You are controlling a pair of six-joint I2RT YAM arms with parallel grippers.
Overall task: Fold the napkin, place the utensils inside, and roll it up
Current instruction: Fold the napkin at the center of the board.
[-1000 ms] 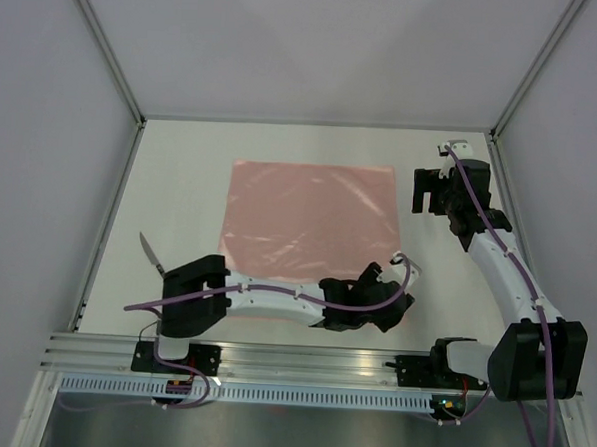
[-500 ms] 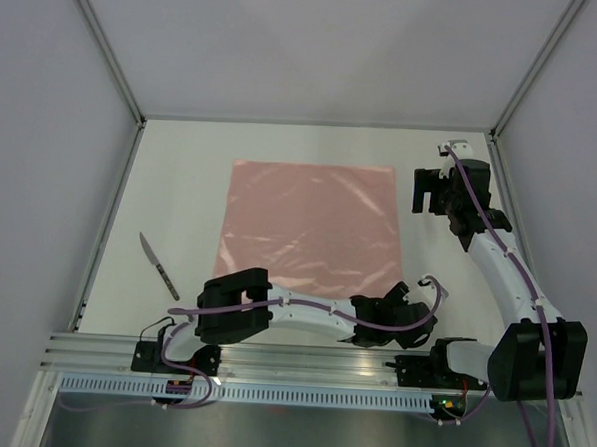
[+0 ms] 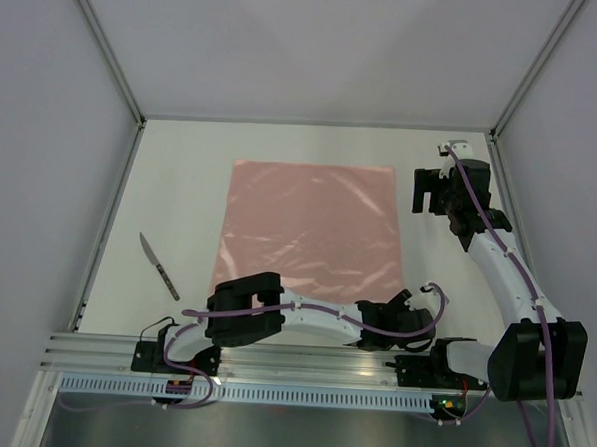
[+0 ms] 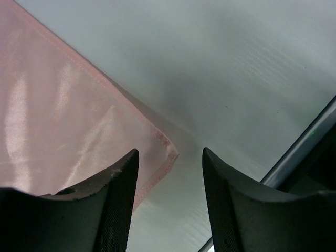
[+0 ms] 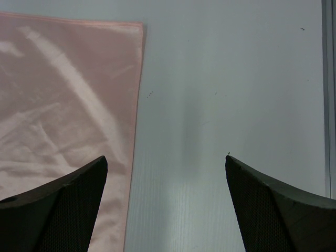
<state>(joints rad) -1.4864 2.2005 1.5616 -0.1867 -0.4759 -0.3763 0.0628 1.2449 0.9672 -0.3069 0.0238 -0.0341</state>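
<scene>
White walls ring the bench; napkin lies flat; left gripper open astride its corner, right gripper open wide.

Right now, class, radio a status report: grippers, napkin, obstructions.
Left gripper open at napkin, near-right corner. Right gripper open beside far-right corner. It lies flat, unfolded. Knife left of it, apart.

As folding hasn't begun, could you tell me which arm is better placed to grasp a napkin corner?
Probably left: the left gripper straddles the near right corner of the napkin, while the right gripper hangs open near the far one.
</scene>
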